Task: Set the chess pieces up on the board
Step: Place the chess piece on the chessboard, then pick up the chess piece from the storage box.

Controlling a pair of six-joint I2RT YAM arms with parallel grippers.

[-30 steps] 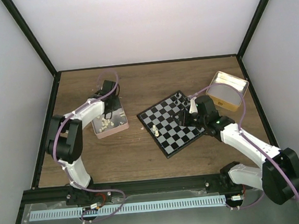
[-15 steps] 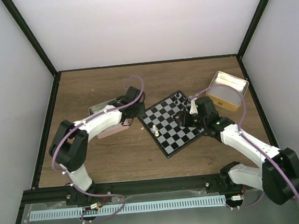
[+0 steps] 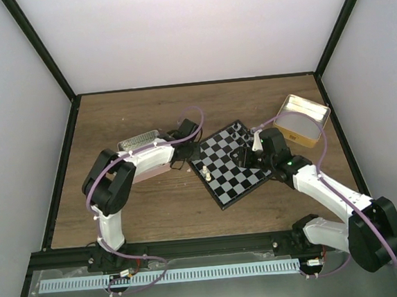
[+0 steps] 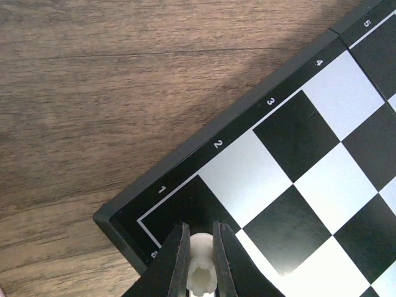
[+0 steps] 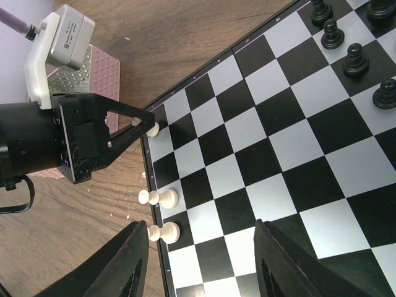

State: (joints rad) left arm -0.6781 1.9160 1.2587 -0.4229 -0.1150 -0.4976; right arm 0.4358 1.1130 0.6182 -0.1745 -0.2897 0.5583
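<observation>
The board (image 3: 236,180) lies at an angle in the middle of the table. My left gripper (image 3: 193,149) is shut on a cream-white chess piece (image 4: 201,267) and hangs over the board's (image 4: 322,179) left corner square, by the mark 1. The right wrist view shows that piece (image 5: 153,130) at the left fingertips, just above the corner. Two white pieces (image 5: 162,199) (image 5: 166,232) stand on the board's (image 5: 272,142) left edge squares. Several black pieces (image 5: 356,60) stand at the far corner. My right gripper (image 5: 201,250) hovers open over the board's middle, nothing between its fingers.
A pink-sided tin (image 3: 138,138) sits left of the board, mostly behind the left arm, and shows as pink in the right wrist view (image 5: 102,74). A yellow tin (image 3: 306,118) stands at the back right. Bare wood lies in front of the board.
The left arm has swung right from the pink tin to the board's left corner, carrying the white piece. The right arm has stayed put.
</observation>
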